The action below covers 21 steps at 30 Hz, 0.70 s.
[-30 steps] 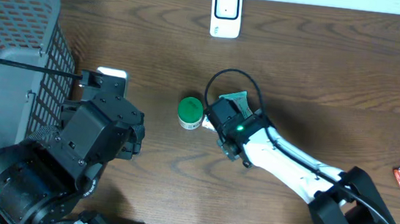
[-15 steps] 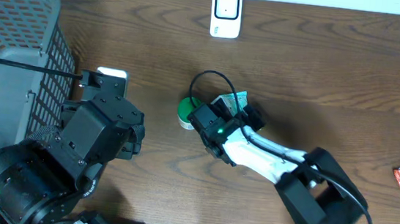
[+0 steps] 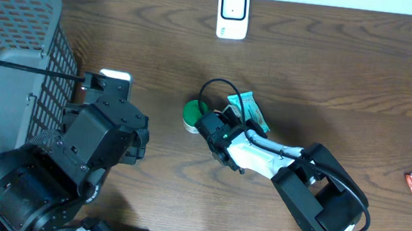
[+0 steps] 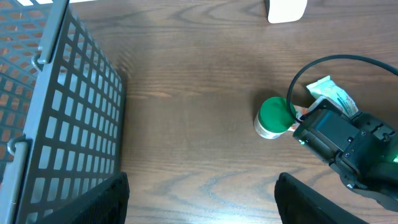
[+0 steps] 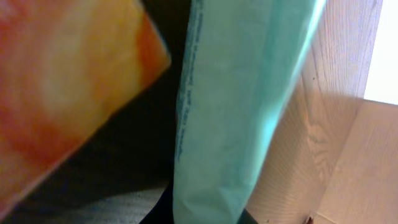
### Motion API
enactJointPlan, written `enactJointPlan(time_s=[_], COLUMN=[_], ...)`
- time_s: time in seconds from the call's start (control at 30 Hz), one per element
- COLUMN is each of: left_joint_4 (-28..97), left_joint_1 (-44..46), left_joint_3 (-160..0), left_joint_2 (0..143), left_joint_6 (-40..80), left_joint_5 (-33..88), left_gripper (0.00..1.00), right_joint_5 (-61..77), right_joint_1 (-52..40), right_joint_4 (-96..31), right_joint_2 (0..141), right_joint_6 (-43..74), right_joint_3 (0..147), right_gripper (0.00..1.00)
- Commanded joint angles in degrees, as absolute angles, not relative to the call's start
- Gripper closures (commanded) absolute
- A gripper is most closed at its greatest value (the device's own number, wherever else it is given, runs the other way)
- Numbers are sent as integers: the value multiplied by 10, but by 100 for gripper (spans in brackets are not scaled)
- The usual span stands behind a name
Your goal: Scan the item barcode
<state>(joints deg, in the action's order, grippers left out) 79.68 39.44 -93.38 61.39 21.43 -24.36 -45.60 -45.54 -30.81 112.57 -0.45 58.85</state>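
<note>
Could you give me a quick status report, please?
Left gripper open beside basket. Right gripper shut on teal packet. Green-lidded jar right beside it.

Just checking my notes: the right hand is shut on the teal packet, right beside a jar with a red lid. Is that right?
No: the jar has a green lid, not red, as the left wrist view shows. The rest stands: the right hand is shut on the teal packet beside it.
</note>
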Motion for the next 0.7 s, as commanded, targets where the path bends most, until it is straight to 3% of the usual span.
enactJointPlan(time_s=[0.0,0.33,0.37,0.4,0.47,0.5,0.57,0.67], left_joint_4=[799,799,799,799,799,799,799,799], left_joint_1=[392,392,392,392,392,392,392,392], left_joint_3=[-939,-939,-939,-939,-939,-939,-939,-939], left_joint_2=[613,613,614,613,613,613,613,613], left_joint_6=[222,222,222,222,222,222,222,222], left_joint_5=[-251,-251,-251,-251,-251,-251,-251,-251], left_gripper=[25,25,25,25,25,25,24,25], right_joint_5=[-434,-374,-360,-350,-348,-349,-348,-348], right_joint_1=[-450,-450,-450,-450,-450,-450,-450,-451], right_joint_4=[-297,-388,-397,-406,-417,-419,-420,-419], right_joint_2=[1135,1039,1023,1010,998,997,999,1003], right_joint_6=[-1,31,31,31,31,31,32,31], right_joint_3=[585,630,630,630,630,630,630,629], right_gripper=[99,99,93,75,27,16,5,1])
